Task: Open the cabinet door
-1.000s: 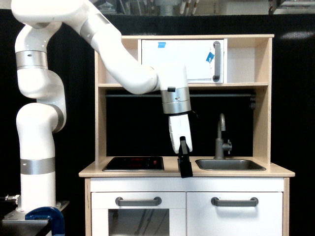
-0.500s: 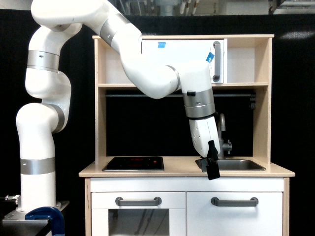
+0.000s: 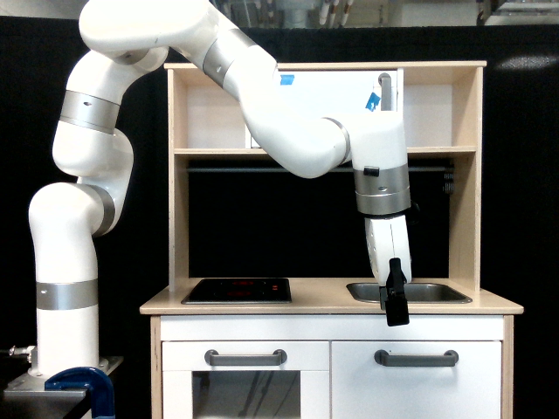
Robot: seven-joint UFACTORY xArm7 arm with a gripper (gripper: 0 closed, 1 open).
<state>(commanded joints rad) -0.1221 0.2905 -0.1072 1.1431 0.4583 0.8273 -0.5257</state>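
The cabinet door [image 3: 417,379] sat at lower right, closed, its grey handle [image 3: 417,358] just below the gripper [image 3: 396,312]. Whether the jaws were apart could not be told. Descending off-line, they might strike the counter edge [image 3: 454,307].

The arm [image 3: 253,105] wears glossy white shells, plastic by the look, broken by brushed silver metal-looking bands, and its gripper [image 3: 396,305] is matt black. The play kitchen [image 3: 467,175] shows pale, smooth wood on its frame and worktop, with a dull grey metallic sink [image 3: 437,292] and a glossy black hob [image 3: 238,290]. The cabinet door [image 3: 417,384] is smooth matt white, its bar handle [image 3: 417,358] satin grey.
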